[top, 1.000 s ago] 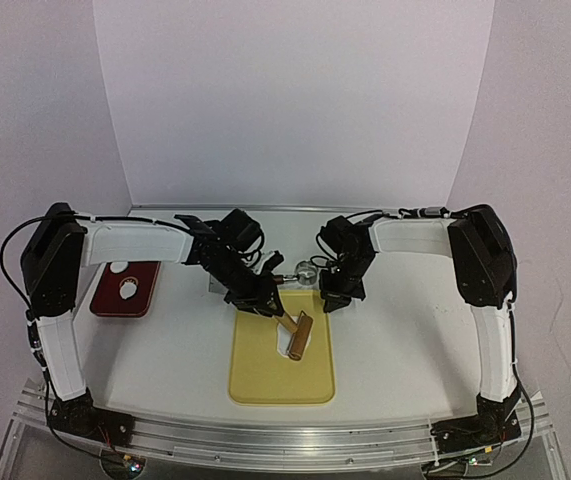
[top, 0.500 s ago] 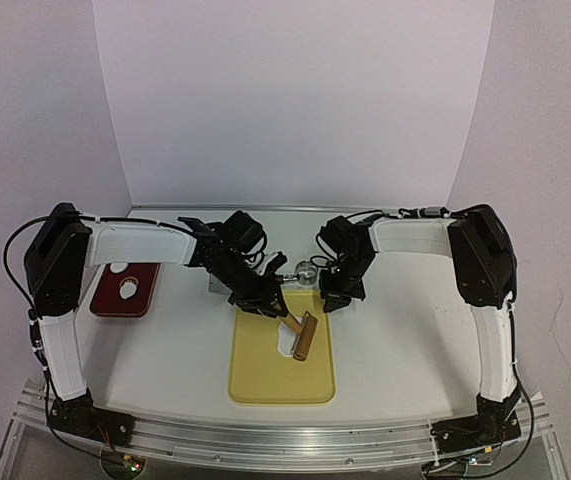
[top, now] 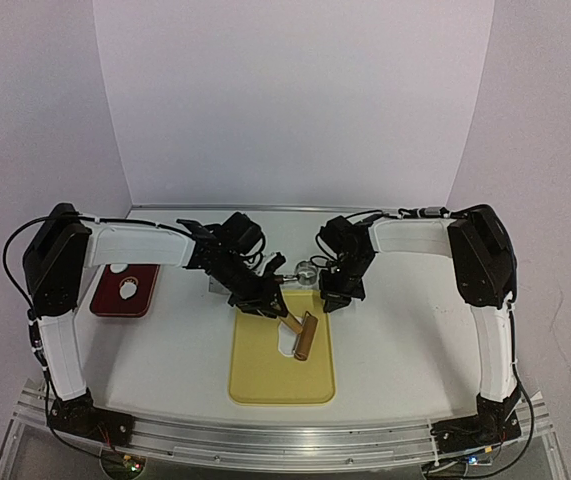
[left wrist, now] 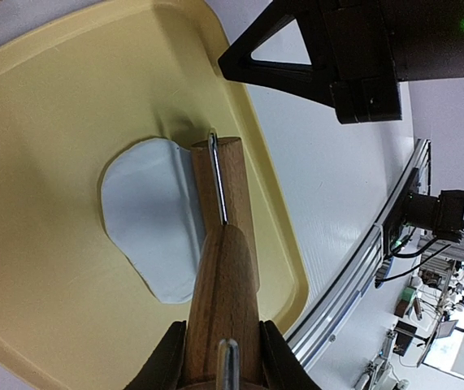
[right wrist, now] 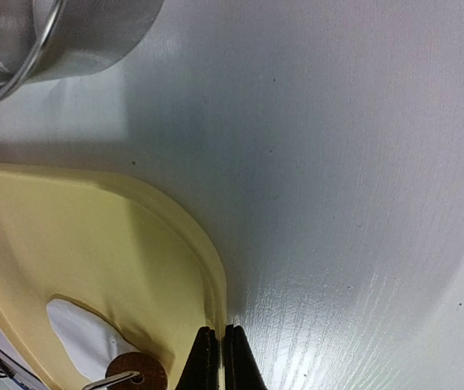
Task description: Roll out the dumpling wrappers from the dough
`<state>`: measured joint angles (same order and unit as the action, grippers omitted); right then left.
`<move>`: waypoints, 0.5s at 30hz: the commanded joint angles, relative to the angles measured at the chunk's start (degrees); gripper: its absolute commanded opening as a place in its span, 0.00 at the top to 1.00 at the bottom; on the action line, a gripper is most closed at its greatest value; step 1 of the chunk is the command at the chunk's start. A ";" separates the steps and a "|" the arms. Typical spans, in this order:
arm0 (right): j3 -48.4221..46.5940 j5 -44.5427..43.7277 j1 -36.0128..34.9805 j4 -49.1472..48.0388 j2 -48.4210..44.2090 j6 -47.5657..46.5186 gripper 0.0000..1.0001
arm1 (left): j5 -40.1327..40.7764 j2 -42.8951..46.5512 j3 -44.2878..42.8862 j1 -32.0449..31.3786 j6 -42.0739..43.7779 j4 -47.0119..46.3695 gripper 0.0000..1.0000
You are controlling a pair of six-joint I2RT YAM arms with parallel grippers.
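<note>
A wooden rolling pin (top: 303,335) lies on the yellow tray (top: 265,380). My left gripper (top: 271,302) is shut on its handle (left wrist: 223,325). In the left wrist view the roller (left wrist: 225,191) rests on the edge of a flattened, oval white dough sheet (left wrist: 146,223). My right gripper (top: 331,299) is shut on the tray's far right rim (right wrist: 215,284), its fingertips (right wrist: 209,353) pinching the lip. The dough sheet (right wrist: 81,333) also shows in the right wrist view. No small round dumpling wrappers are in view.
A metal scoop lies on the white table just beyond the tray, and it also shows in the right wrist view (right wrist: 61,36). A red plate (top: 105,300) with a white dough lump (top: 130,289) sits at the left.
The rolling pin and my left gripper have shifted slightly to the right over the dough. The right gripper has stayed on the tray rim.
</note>
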<state>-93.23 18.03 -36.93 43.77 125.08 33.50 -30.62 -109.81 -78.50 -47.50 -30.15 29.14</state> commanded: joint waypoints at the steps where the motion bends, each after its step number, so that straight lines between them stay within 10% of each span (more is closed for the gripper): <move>1: -0.44 -1.40 -0.08 0.53 -0.62 0.78 1.00 | 14.17 -0.27 6.01 2.33 -1.34 8.30 1.00; 15: -0.35 -0.61 -0.11 0.53 -0.59 0.38 1.00 | 15.11 6.24 14.66 5.81 -1.82 7.43 1.00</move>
<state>-93.23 17.87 -36.93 43.77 125.08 33.50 -28.52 -100.39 -67.02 -42.68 -31.52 26.47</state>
